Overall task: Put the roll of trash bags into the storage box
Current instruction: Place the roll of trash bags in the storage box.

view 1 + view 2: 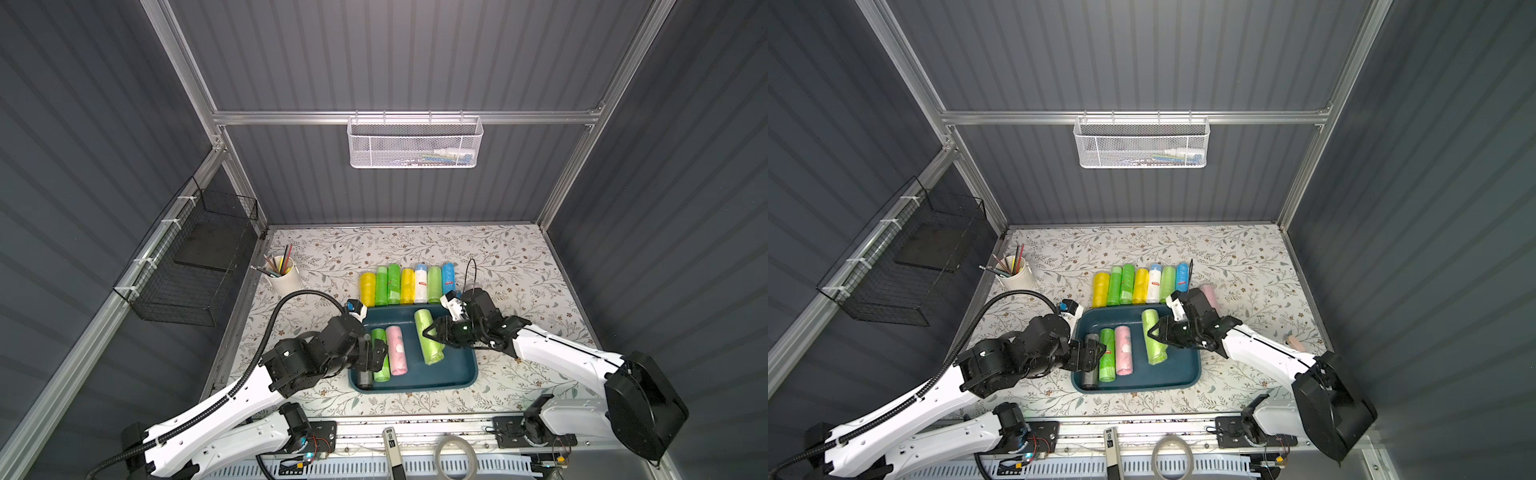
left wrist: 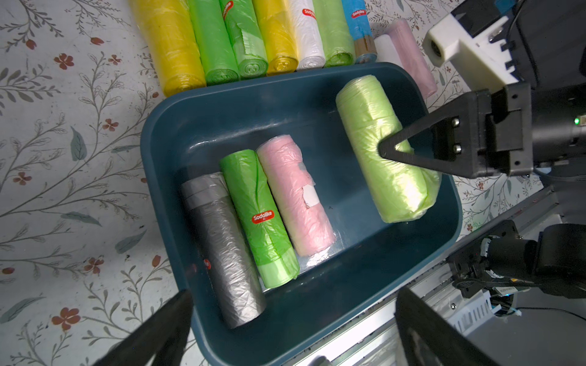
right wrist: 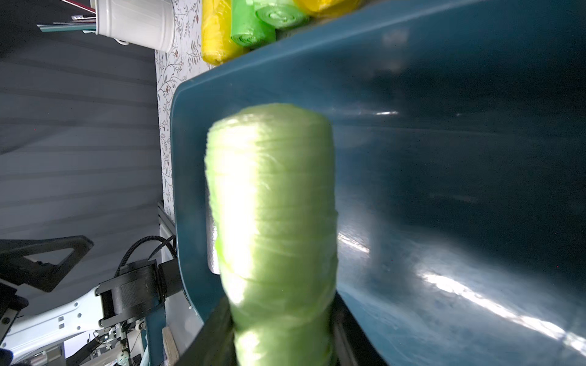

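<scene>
the right gripper [image 1: 433, 338] is pressed in on the pale green roll [image 2: 374, 126], pinching it across the middle of its length, so the roll hangs level and does not tip at either end. it is over the open right half of the storage box [image 1: 449, 374], inside the line of the rim and slightly askew to the walls. we cannot tell whether its underside already touches the floor of the box.

the free half is the natural place for it. the left half is taken by the grey roll [image 2: 222, 240], the bright green roll [image 2: 260, 218] and the pink roll [image 2: 298, 196], which lie side by side, touching, all pointing the same way. we judge that laying the pale green one roughly parallel to them saves room for more.

the left gripper [image 2: 293, 294] has its fingers spread wide and holds nothing. it hangs over the left end of the box, just above the grey roll. we take it to be waiting out of the right arm's way.

the row of rolls [image 1: 407, 284] lies on the table against the far wall of the box, and one pale pink roll [image 2: 409, 54] lies just outside the far right corner. so we judge the task to be well short of done.

for this roll, what remains seems to be letting go. a roll dropped from any height could run toward the pink roll or the wall.
</scene>
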Controlling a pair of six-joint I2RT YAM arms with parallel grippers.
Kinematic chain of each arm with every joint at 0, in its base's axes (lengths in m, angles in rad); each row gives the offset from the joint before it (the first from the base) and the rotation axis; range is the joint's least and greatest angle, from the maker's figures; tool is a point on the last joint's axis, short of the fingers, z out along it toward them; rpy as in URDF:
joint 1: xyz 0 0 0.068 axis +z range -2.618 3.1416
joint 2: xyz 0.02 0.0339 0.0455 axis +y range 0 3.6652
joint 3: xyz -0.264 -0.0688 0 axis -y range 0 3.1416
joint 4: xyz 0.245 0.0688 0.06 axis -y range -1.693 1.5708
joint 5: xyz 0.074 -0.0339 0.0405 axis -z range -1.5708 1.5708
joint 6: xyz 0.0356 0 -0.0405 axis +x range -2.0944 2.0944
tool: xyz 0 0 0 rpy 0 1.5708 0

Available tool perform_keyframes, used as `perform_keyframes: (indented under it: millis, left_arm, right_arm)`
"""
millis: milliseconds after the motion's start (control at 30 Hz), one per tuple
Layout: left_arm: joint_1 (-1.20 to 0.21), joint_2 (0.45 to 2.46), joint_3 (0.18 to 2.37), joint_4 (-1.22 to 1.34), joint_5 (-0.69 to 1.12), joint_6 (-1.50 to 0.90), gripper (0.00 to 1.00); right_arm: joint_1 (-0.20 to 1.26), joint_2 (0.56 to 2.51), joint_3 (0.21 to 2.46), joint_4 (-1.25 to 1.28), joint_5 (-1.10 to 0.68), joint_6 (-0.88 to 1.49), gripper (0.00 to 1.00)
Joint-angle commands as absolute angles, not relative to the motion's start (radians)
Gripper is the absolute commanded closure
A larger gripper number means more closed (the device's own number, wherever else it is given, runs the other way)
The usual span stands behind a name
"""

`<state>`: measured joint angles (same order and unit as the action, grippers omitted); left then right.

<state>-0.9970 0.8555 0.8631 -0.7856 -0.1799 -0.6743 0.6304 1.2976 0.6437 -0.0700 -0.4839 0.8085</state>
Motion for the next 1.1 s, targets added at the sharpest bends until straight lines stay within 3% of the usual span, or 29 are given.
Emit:
perform_keyframes:
  millis: [0, 333, 1067]
  left_arm:
    - [-0.996, 0.867, 0.896, -0.815, -0.166, -0.679, 0.0]
    - [-0.996, 0.908, 0.88, -0.734, -0.061, -0.662, 0.0]
    - [-0.996, 0.953, 0.873, -0.704, -0.055, -0.652, 0.0]
  right_arm:
    - [0.652, 1.311, 0.644, 0.026, -0.471, 0.841, 0.59]
    - [0.678, 1.369, 0.62, 0.096, -0.466, 0.869, 0.59]
    - [0.712, 1.486, 0.632, 0.132, -0.436, 0.901, 0.59]
